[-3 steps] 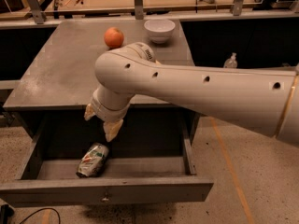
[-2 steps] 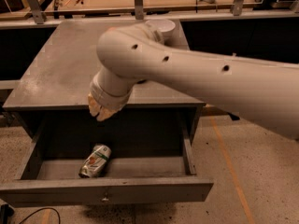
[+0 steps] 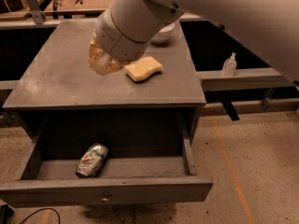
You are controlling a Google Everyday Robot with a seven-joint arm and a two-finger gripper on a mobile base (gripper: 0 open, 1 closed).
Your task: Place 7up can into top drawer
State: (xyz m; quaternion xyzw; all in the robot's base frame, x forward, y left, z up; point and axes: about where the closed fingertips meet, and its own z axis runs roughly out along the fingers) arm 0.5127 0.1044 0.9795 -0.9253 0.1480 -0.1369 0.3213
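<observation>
The dented 7up can [image 3: 92,160] lies on its side in the lower left of the frame, on the floor of the open top drawer [image 3: 140,193], so I judge the placing is done and the next move only calls for drawing my arm away. My pincer [image 3: 103,62] hangs in the upper left over the matte grey counter [image 3: 56,80], just beside a soft yellow sponge [image 3: 143,69] and well apart from the can; from this angle I cannot tell if it is spread or pressed together. The drawer is flat grey metal with a small round knob [image 3: 105,199], and the can is thin crumpled aluminium, green and white.
</observation>
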